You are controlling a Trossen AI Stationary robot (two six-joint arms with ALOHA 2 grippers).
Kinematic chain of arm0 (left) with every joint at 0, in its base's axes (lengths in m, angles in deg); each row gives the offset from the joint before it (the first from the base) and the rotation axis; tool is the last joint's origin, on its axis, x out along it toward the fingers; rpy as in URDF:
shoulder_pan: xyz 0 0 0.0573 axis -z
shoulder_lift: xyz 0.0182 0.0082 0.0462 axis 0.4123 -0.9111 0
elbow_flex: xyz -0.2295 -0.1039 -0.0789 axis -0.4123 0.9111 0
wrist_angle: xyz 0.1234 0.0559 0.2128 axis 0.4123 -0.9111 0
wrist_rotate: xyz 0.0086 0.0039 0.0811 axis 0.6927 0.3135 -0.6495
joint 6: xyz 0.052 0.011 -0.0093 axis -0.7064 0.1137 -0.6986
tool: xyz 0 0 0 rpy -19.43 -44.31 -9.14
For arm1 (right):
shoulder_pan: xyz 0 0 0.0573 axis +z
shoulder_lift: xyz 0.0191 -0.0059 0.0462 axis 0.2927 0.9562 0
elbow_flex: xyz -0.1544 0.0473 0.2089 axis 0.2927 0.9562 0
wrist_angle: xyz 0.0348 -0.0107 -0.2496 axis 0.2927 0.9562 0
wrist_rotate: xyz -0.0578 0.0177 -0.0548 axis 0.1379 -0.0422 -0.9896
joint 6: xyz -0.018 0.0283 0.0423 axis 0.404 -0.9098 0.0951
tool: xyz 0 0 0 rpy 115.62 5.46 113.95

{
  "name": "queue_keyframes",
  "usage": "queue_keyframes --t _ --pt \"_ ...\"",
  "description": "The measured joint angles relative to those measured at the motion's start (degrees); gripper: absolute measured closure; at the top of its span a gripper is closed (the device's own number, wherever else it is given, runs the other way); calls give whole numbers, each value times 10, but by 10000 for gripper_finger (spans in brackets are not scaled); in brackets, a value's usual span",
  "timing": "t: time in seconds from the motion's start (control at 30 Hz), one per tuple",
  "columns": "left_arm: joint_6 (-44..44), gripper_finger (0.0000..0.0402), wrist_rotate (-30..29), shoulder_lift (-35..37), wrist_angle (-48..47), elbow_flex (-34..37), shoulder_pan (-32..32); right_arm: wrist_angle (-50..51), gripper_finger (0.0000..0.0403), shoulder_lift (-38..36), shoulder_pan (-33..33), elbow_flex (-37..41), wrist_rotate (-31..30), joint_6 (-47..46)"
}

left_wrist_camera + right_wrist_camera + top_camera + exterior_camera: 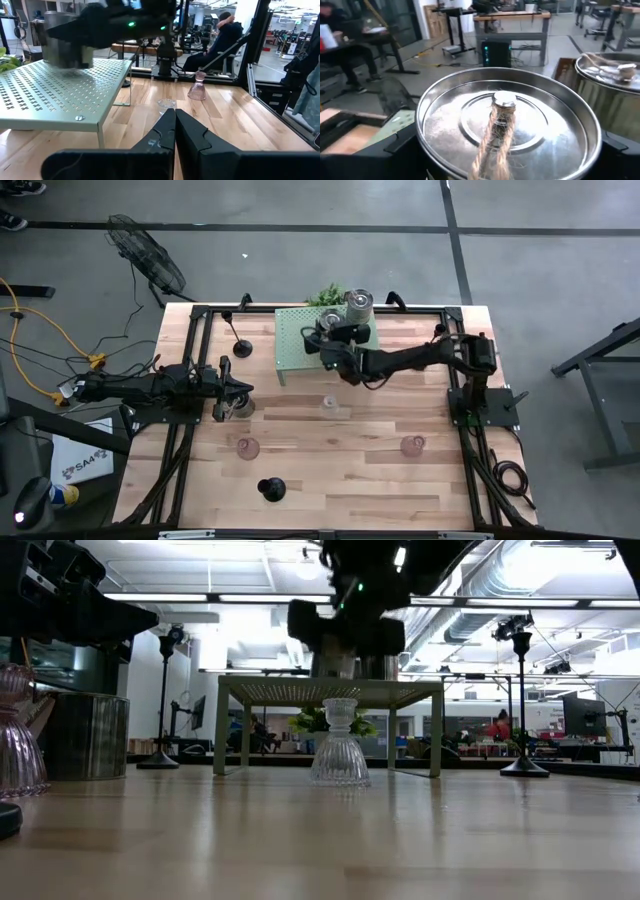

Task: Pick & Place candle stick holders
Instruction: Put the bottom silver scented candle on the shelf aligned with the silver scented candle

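Observation:
A silver cup (505,130) with a rope-knobbed lid sits between the fingers of my right gripper (328,332), over the pale green rack (300,350). A second silver cup (358,305) stands on the rack's far right corner. On the table stand a clear glass holder (339,750), two pink glass holders (247,447) (412,445), black slim-stemmed holders (241,345) (271,488) and another silver cup (85,735). My left gripper (175,127) waits shut at the table's left, touching nothing. My right gripper has the silver cup's round wall (427,150) between its two fingers, one on each side, just below the rim. The fingers come nearly level from the table's right side. The cup stays upright at the rack's top; I cannot tell whether it rests there or hangs just clear.
A leafy plant (328,295) stands behind the rack. Black frame rails (200,330) run along the table's edges. Bare wood (340,470) lies between the pink holders toward the near edge. People sit in the room beyond the table.

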Motion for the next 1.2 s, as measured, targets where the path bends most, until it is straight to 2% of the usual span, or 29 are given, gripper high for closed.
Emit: queue_keyframes --t 0.27,0.5,0.57,0.67,0.87,1.2 --pt "0 402 0 0 0 0 0 41 51 3 -32 0 -2 -44" --pt "0 402 0 0 0 0 0 24 55 9 -48 -1 32 -26" --pt "0 402 0 0 0 0 0 22 50 9 -50 -1 61 -16" --pt "0 402 0 0 0 0 0 19 34 9 -52 -1 70 -15" --pt "0 402 0 0 0 0 0 -14 11 10 -50 0 77 42" --pt "0 402 0 0 0 0 0 -105 5 10 -39 0 73 172"
